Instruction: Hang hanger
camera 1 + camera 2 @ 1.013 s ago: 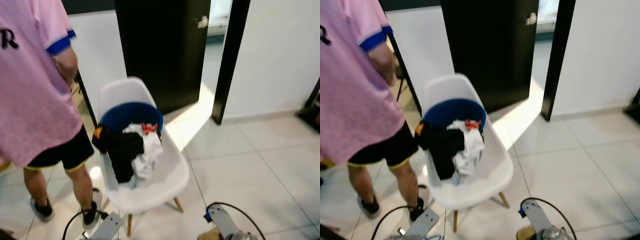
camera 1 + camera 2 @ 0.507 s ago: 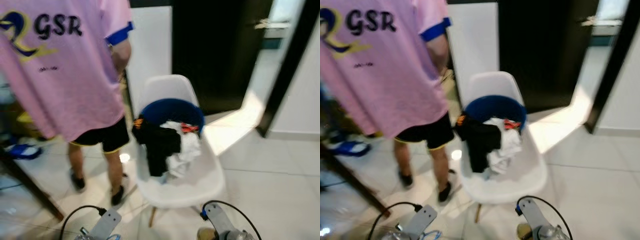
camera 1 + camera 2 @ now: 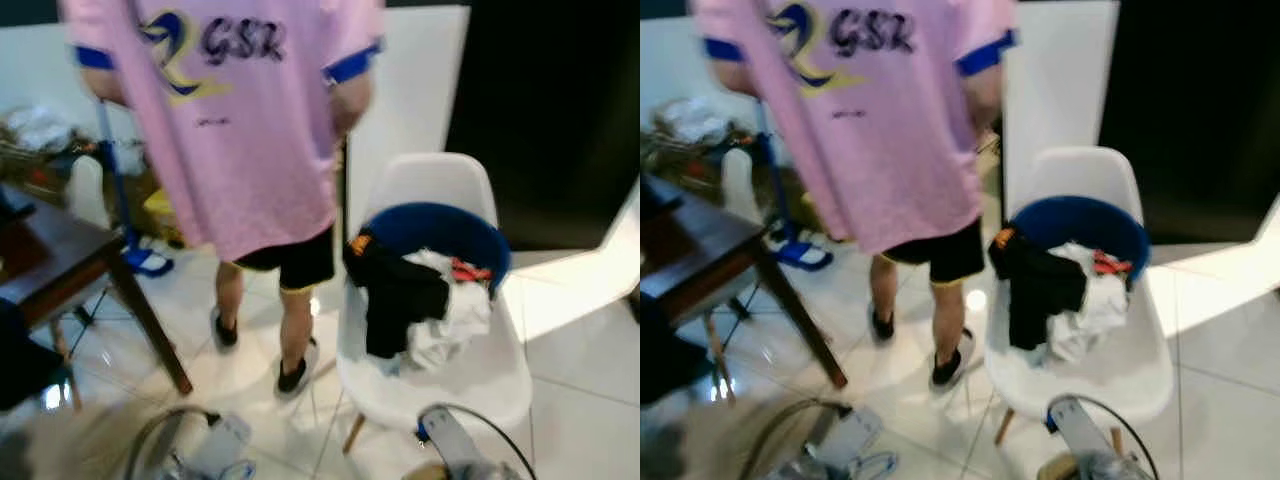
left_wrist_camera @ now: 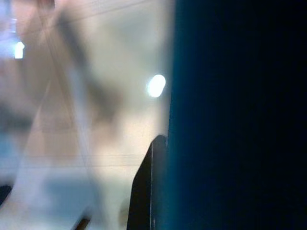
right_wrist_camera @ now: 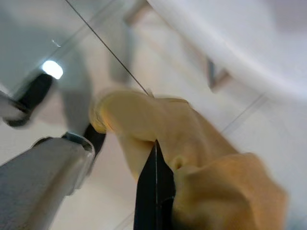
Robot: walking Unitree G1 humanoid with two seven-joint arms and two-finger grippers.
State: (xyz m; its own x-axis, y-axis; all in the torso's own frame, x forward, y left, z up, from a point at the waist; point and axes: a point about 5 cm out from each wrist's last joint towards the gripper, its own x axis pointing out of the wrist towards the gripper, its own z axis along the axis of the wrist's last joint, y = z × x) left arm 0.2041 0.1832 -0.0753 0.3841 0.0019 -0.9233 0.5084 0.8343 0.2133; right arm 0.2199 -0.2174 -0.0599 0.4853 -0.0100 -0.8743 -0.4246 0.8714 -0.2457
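Head cam, blurred. White moulded plastic chair w/ wooden legs (image 3: 470, 370) stands on pale glossy floor tiles (image 3: 590, 400), centre-right. On its seat: round blue laundry basket (image 3: 440, 228), heaped w/ clothes — black garment (image 3: 395, 295) draped over the front rim, white cloth (image 3: 450, 320) beside it, small red-orange bit (image 3: 468, 270) on top. No separate hanger shape can be made out in the pile.

Person in pink T-shirt w/ blue sleeve bands and dark lettering (image 3: 240, 110), black shorts, dark shoes, stands just left of chair, back to camera. Dark brown wooden tabletop (image 3: 45, 265) at far left, one slanted leg reaching to floor. Blue-handled item and clutter behind it, too blurred to ID.

Both silver arms low at bottom edge, cables looped by wrists.

Left wrist cam: very dark blue mass over half the view; one black finger (image 4: 146, 191) against blurred pale floor. Left hand: open/closed — cannot tell.

Right wrist cam: right hand (image 5: 154, 191) shows as one narrow black blade, fingers pressed together, a crumpled tan-yellow cloth (image 5: 201, 167) right against it; grasp on it not confirmable. White chair shell edge (image 5: 230, 52) beyond.
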